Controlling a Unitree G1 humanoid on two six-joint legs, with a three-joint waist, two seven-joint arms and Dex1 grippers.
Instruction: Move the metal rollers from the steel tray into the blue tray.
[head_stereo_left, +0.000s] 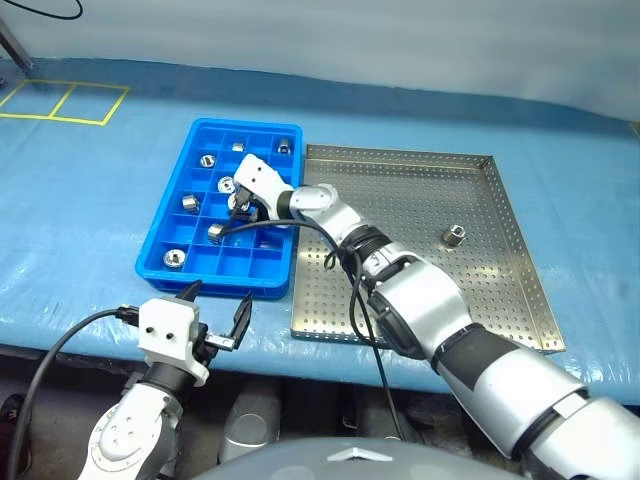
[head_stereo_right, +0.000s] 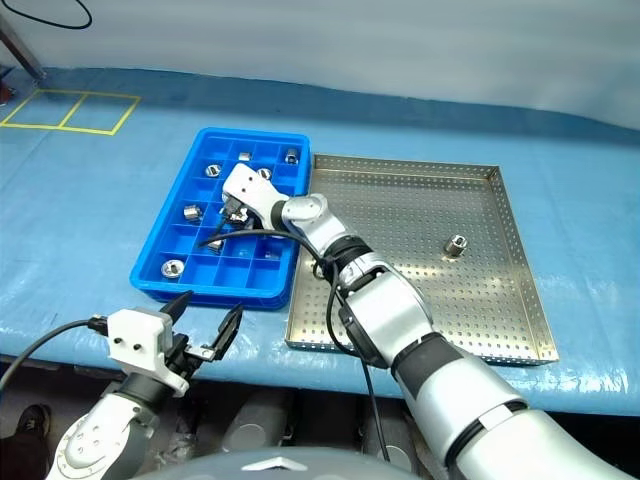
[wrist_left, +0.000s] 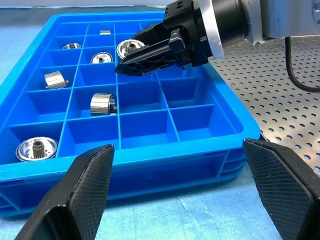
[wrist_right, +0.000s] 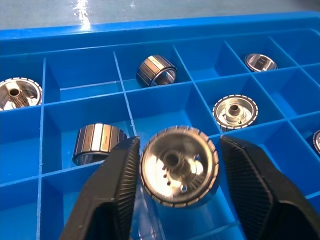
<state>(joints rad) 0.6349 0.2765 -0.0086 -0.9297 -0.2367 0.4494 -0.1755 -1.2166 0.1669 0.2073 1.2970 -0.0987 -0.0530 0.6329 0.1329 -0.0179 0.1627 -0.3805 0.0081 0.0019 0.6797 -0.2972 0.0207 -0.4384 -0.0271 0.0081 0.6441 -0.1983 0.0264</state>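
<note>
The blue tray (head_stereo_left: 160, 262) lies left of the steel tray (head_stereo_left: 420, 290) and holds several metal rollers (head_stereo_left: 190, 203) in separate compartments. One roller (head_stereo_left: 454, 236) stands on the steel tray's perforated floor, towards its right side. My right gripper (wrist_right: 179, 187) reaches over the middle of the blue tray, open. A roller (wrist_right: 179, 166) sits between its fingers, above the compartment dividers, with a narrow gap at one finger. My left gripper (head_stereo_left: 215, 305) hangs wide open and empty just in front of the blue tray's near rim.
Both trays rest on a table covered with a blue sheet. Yellow tape lines (head_stereo_left: 60, 100) mark the far left corner. A black cable (head_stereo_left: 60, 345) runs from my left wrist past the table's front edge.
</note>
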